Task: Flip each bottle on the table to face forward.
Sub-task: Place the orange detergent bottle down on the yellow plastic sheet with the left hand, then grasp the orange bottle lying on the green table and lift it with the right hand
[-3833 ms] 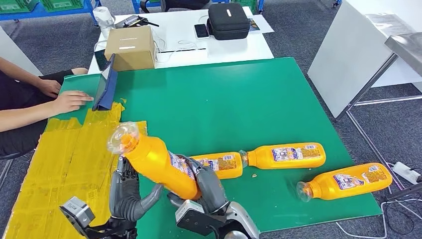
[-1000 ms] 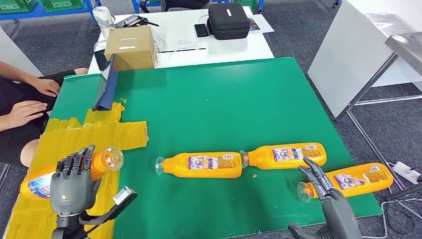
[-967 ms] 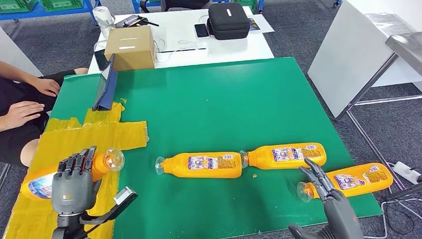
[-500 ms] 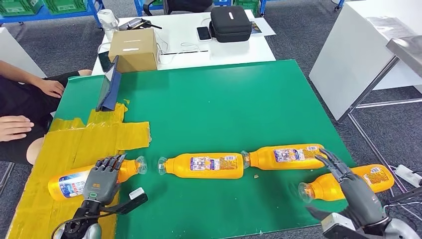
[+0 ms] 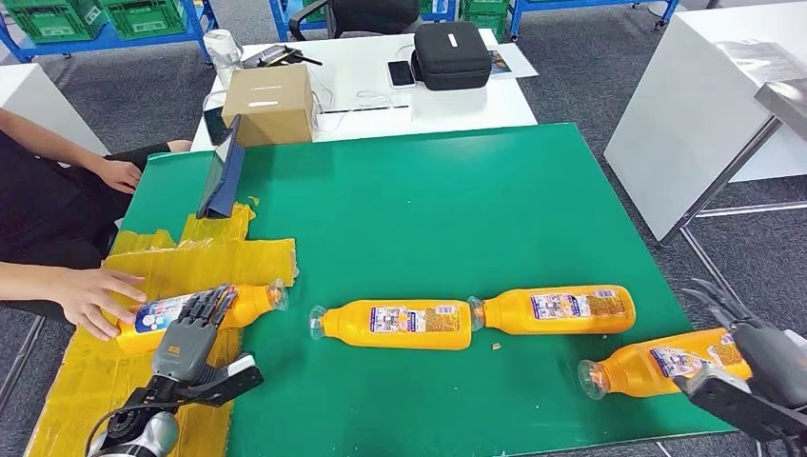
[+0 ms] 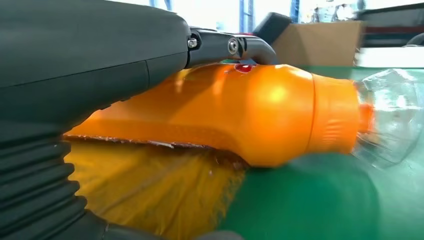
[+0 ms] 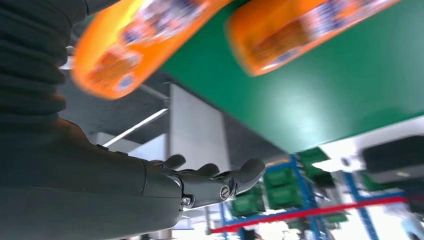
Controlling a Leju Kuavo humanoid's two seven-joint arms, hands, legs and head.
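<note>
Four orange bottles lie on their sides on the green table (image 5: 428, 200). The leftmost bottle (image 5: 249, 302) rests on the yellow taped patch (image 5: 143, 381); my left hand (image 5: 186, 338) lies over it with fingers stretched flat, gripping nothing, and a person's hand (image 5: 90, 297) touches its base. Up close, the left wrist view shows that bottle (image 6: 250, 115) under my fingers (image 6: 220, 45). Two bottles (image 5: 395, 324) (image 5: 557, 309) lie end to end in the middle. The rightmost bottle (image 5: 657, 364) lies near the front edge, and my right hand (image 5: 752, 347) is spread beside its base. In the right wrist view my right hand (image 7: 200, 185) holds nothing.
A blue tablet stand (image 5: 221, 176) stands at the table's far left edge. Behind it, a white table carries a cardboard box (image 5: 269, 90), a black case (image 5: 452, 43) and a phone (image 5: 400, 71). A person sits at the left. Another white table (image 5: 704, 95) stands at the right.
The camera has tilted. My left hand set the leftmost bottle down on the yellow patch and opened. A person's hand reached its base. My right hand moved right, past the rightmost bottle's base.
</note>
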